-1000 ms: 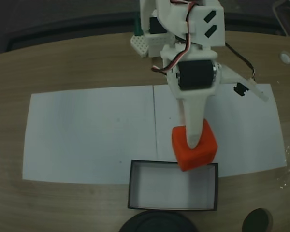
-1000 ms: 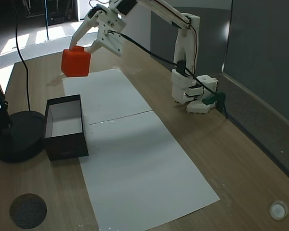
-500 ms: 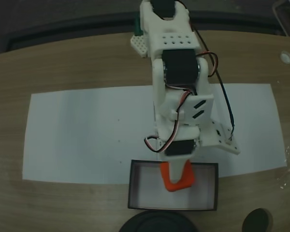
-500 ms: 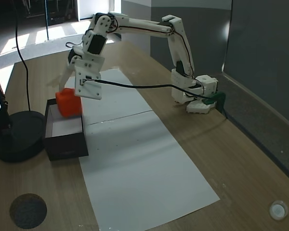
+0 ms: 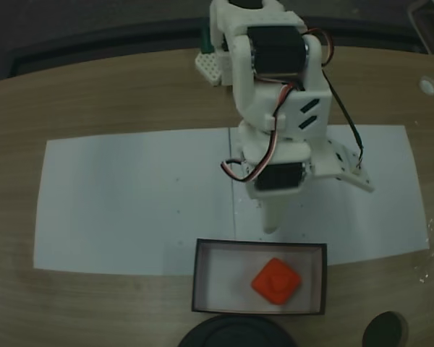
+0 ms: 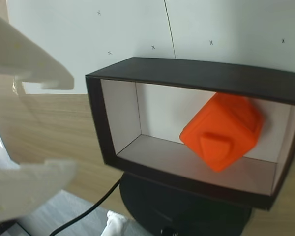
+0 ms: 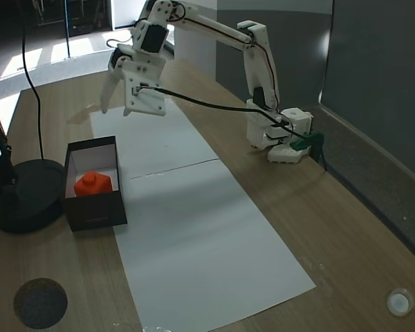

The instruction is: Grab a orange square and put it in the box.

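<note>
Your orange square (image 5: 276, 281) is lying inside the box (image 5: 202, 278), resting on the white floor toward the right half in a fixed view, turned cornerwise so its edges run diagonal to the black walls. In the wrist view the square (image 6: 222, 130) is showing a small raised mark on its upper face and is sitting close to the box's (image 6: 96, 115) far inner wall, though you cannot tell whether it is touching. The other fixed view is showing the square (image 7: 93, 185) low in the box (image 7: 97, 211), which is standing partly on the white paper sheet (image 7: 194, 228) and just beside a round black base (image 7: 21, 200). Your gripper (image 5: 315, 202) is hanging above the paper just behind the box with its jaws nearly closed and nothing between them; in the other fixed view the gripper (image 7: 117, 97) is raised well above the table (image 7: 346, 235). Half a second ago the gripper was lowered into the box with the square clamped in it; now the square is released and the arm is lifting back toward its base. No readable writing or brand is showing; the paper in the wrist view carries small cross marks.
</note>
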Robot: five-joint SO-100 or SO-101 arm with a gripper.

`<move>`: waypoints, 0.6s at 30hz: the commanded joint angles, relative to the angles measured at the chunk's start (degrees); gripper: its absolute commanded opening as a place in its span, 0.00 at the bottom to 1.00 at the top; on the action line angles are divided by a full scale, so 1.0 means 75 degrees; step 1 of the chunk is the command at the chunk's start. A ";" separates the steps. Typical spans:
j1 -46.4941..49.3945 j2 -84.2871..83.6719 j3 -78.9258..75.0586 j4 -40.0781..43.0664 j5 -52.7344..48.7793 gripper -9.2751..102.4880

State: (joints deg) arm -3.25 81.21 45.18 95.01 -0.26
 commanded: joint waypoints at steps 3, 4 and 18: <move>-0.0387 0.2742 -0.0047 0.0586 -0.0117 0.08; -0.0445 0.3328 0.0258 0.0574 -0.0105 0.08; 0.0316 1.1602 0.7781 -0.0926 -0.0129 0.08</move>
State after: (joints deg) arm -2.72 158.64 94.04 91.49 -0.97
